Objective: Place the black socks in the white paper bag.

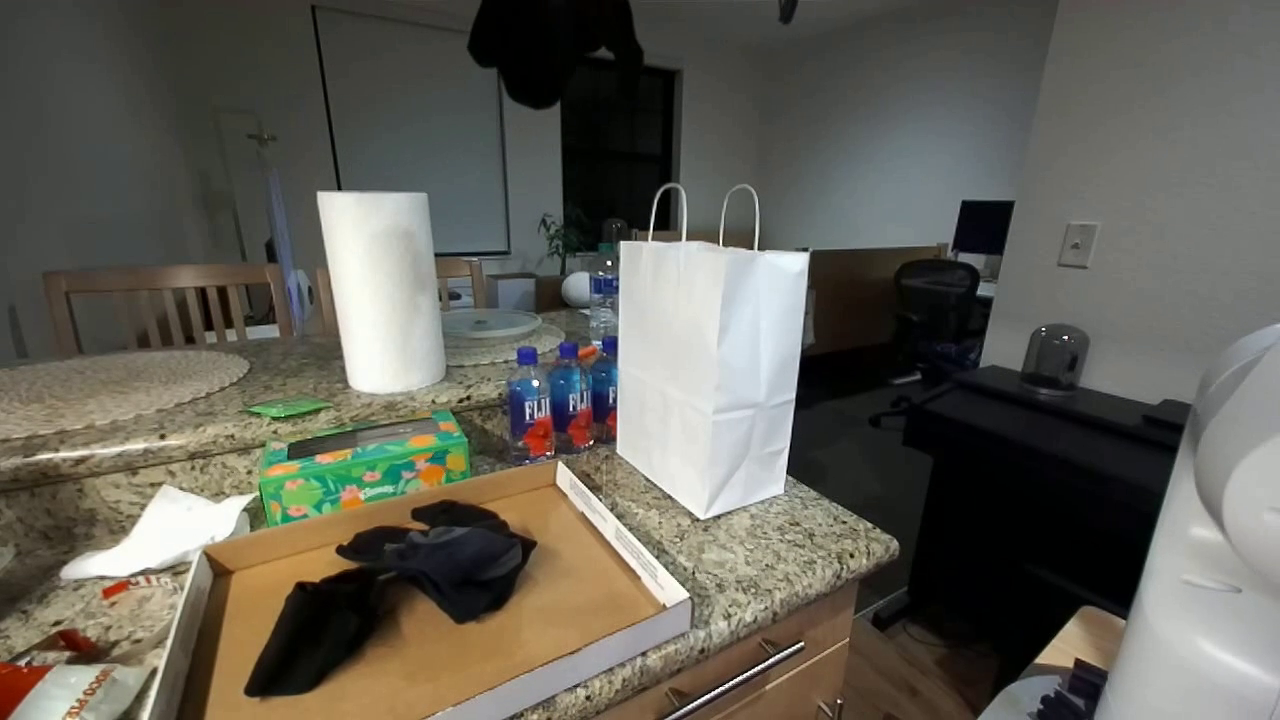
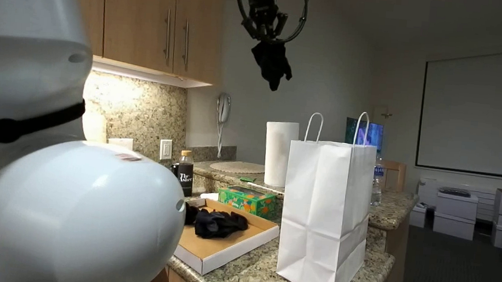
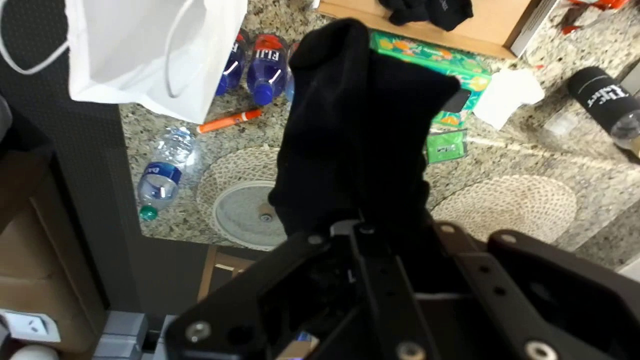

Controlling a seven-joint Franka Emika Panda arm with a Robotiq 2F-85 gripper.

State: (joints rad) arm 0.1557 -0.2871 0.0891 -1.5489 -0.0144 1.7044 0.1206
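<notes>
My gripper [image 2: 269,39] is high above the counter, shut on a bunched black sock [image 2: 272,65] that hangs down. This sock fills the middle of the wrist view [image 3: 355,130] and hides the fingertips; it also shows at the top of an exterior view [image 1: 555,50]. The white paper bag [image 1: 670,370] stands upright with two handles at the counter corner, also seen in an exterior view [image 2: 316,201]. In the wrist view the open bag [image 3: 225,50] is at upper left, apart from the held sock. More dark socks [image 1: 450,560] lie in the shallow cardboard tray [image 1: 560,600].
Several Fiji bottles [image 1: 530,410] stand close beside the bag. A green tissue box [image 1: 370,465] is behind the tray. A paper towel roll [image 1: 385,290] stands on the raised ledge. A clear water bottle [image 3: 162,172] and orange marker [image 3: 229,121] are near the bag.
</notes>
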